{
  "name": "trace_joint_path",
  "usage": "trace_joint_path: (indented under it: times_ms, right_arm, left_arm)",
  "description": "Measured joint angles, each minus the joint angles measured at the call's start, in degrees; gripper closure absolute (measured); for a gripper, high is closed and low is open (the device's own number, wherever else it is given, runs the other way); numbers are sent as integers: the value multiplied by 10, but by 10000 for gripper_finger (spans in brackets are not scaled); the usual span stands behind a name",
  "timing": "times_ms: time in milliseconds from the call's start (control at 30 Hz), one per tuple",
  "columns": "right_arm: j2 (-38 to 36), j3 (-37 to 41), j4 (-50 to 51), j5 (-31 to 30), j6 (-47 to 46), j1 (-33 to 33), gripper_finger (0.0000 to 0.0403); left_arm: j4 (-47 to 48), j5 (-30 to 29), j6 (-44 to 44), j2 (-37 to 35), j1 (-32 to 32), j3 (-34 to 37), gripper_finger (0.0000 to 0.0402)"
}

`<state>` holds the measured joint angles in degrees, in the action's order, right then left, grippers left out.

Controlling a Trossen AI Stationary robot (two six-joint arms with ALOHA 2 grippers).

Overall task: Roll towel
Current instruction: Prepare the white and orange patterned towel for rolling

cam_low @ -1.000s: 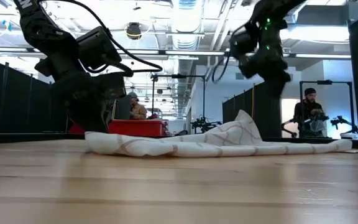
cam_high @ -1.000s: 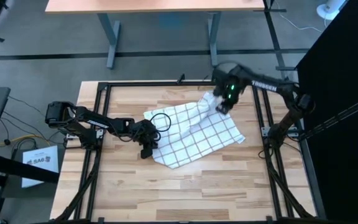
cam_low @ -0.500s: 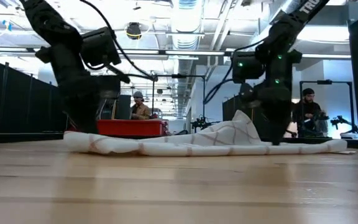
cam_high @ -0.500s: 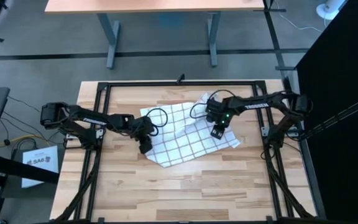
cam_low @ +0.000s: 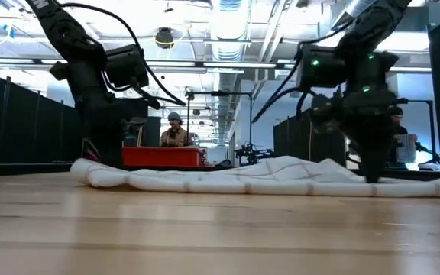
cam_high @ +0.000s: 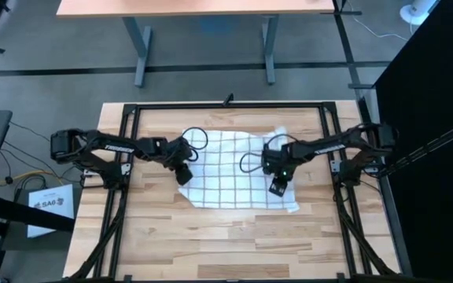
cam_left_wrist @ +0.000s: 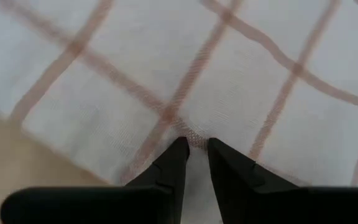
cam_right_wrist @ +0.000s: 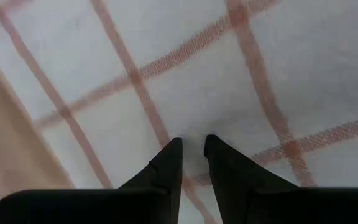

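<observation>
Towel [cam_high: 234, 169] now spread flatter, left hand [cam_high: 183, 176] and right hand [cam_high: 278, 187] pinching its cloth

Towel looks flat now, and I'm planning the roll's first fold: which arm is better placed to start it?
Probably the right. The right claw sits by the towel's near right corner, close to the front edge. The left claw pins the left edge, farther from a corner. Both look nearly shut on cloth.
</observation>
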<state>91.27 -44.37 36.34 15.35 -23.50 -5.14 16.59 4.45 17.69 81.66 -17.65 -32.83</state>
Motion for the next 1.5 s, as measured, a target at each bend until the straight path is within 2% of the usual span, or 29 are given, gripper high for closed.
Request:
trace_joint_path:
  times_ms: [100,200,400,467,567,733,833,900,1067,1233,1333,1500]
  right_arm:
    - [-28,-1,-4,-26,-25,6,337]
    - [-59,-16,-20,-56,-30,-17,337]
    - [-56,-16,-72,-51,11,-56,337]
    - [-36,-13,-70,-51,22,-57,337]
    - [-16,-10,-73,-51,32,-52,337]
    - [-8,-7,-111,-48,35,-42,337]
    - [-8,-7,-120,-39,39,-42,337]
    - [-8,-7,-124,-35,39,-44,337]
    - [-8,-7,-124,-32,44,-44,337]
    - [-8,-7,-131,-30,45,-43,337]
    - [-8,-7,-130,-26,45,-44,337]
    - [-8,-7,-129,-17,45,-44,337]
  left_arm:
    - [1,1,0,0,-26,-6,345]
    - [35,23,1,-18,-26,-38,345]
    - [213,29,-2,-67,30,-113,345]
    - [248,28,24,-82,48,-107,345]
    - [281,0,94,-104,78,-59,345]
    - [173,34,231,-191,124,52,344]
    - [45,27,298,-258,139,117,335]
    - [13,18,320,-289,139,151,326]
    - [28,-17,302,-329,131,201,292]
    - [-86,-20,256,-321,113,234,265]
    - [-121,-12,236,-318,105,241,256]
    - [-110,18,208,-318,104,248,251]
